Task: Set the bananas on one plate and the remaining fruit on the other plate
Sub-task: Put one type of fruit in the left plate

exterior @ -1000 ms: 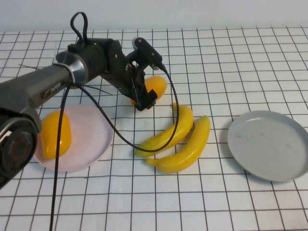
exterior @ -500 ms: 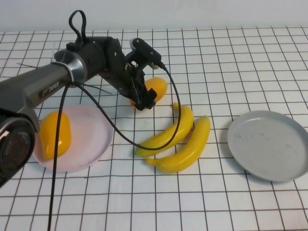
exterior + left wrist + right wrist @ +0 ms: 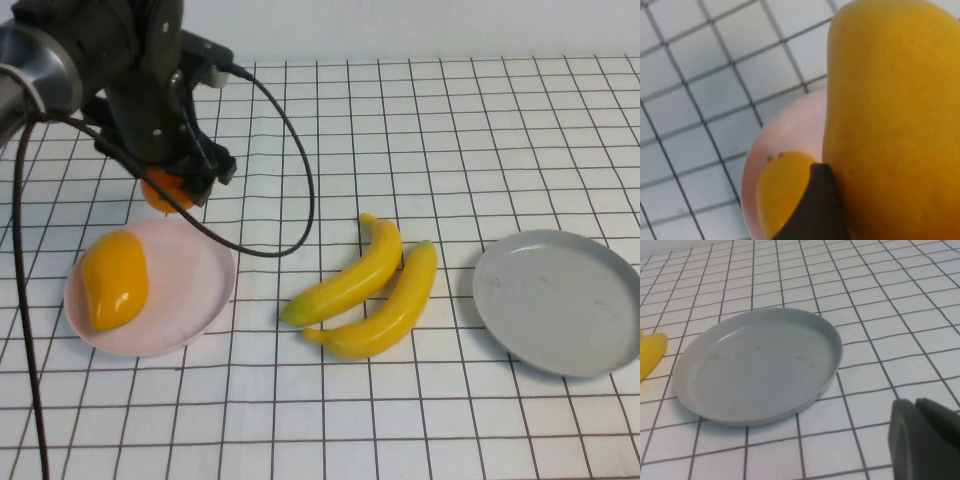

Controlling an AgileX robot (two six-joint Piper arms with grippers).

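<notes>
Upper left, the left gripper (image 3: 180, 185) clamped a mango (image 3: 165, 192) above the pink plate (image 3: 205, 290), where another mango (image 3: 113, 278) lay; dropped carelessly, it might bump that one and roll off. Centre, two bananas (image 3: 375, 288) waited, unobstructed. Right, the grey plate (image 3: 560, 300) sat bare; the right gripper (image 3: 927, 440) hovered nearby, shut and empty.

No legible text or markings.

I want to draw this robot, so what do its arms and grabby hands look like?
The left arm is a thick, dark grey tube with a shiny silver ring, and thin black cables loop off it. Its left gripper is black and chunky, above the pink plate's far edge. Of the right gripper, near the grey plate, only a dark grey, rounded tip shows.
</notes>
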